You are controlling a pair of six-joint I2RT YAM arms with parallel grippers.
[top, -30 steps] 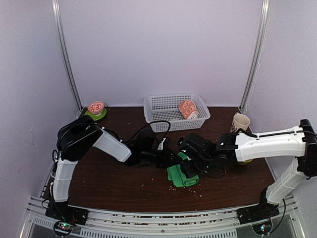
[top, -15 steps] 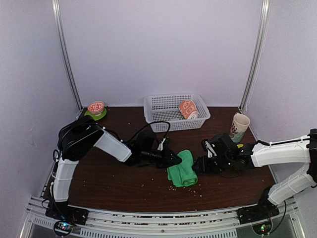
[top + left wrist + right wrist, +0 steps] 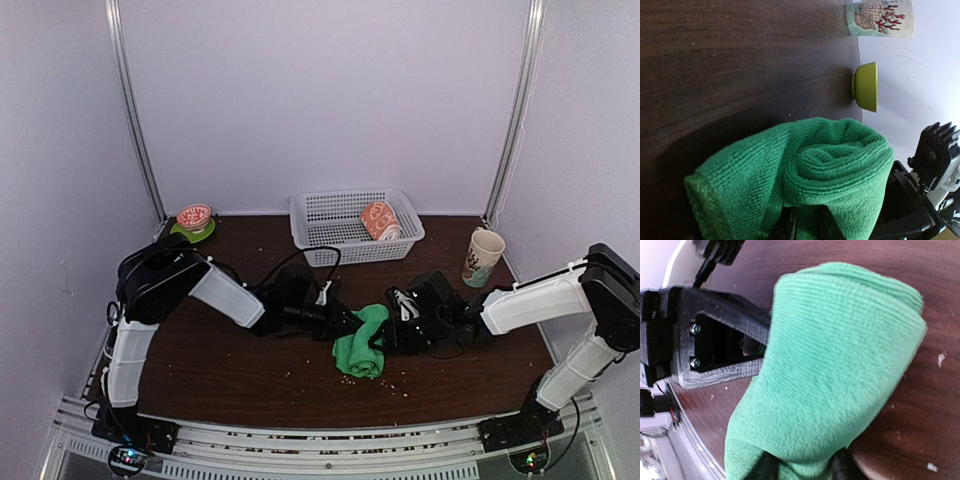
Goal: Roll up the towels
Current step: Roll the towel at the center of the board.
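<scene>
1. Green towel (image 3: 360,341): it lies mid-table (image 3: 230,365), between the two claws. It is partly rolled, and your left wrist view shows a tight coil at one end with a loose flap beside it.
2. Left gripper (image 3: 345,322): the jaws are narrow and pinched on the green towel's left edge, with cloth bunched over the fingers.
3. Right gripper (image 3: 392,333): it sits at the towel's right side. Your right wrist view shows a finger on each side of the cloth. You cannot tell whether they clamp it.
4. Peach bunny towel (image 3: 380,220): it is rolled and rests in the right end of the white basket (image 3: 320,236) at the back.
5. Printed cup (image 3: 484,256): it stands upright at far right, well apart from the towel.
</scene>
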